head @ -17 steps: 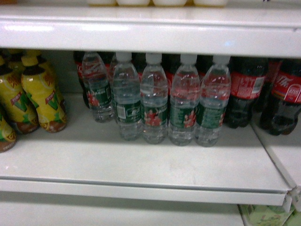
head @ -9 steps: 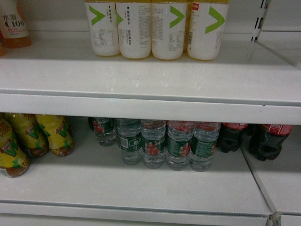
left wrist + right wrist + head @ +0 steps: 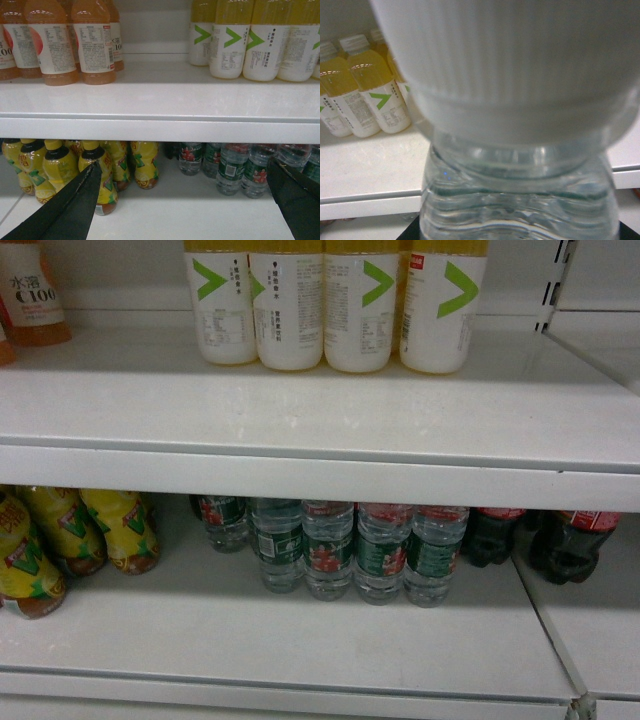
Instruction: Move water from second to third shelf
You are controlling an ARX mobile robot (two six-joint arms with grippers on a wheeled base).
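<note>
A clear ribbed plastic water bottle with a white cap [image 3: 520, 150] fills the right wrist view, so I cannot tell if the right gripper grips it, while the left gripper [image 3: 185, 200] is wide open before more water bottles [image 3: 355, 550] on the lower white shelf [image 3: 300, 640].

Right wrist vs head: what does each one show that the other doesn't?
Only the right wrist view: a water bottle filling the frame, white ribbed cap up close, seemingly held in the right claw, whose jaws are barely in view.

Only the head view: the row of water bottles on the lower shelf, yellow drinks to their left, cola to their right. No claw in it.

Both: the green-chevron bottles on the upper shelf.
</note>
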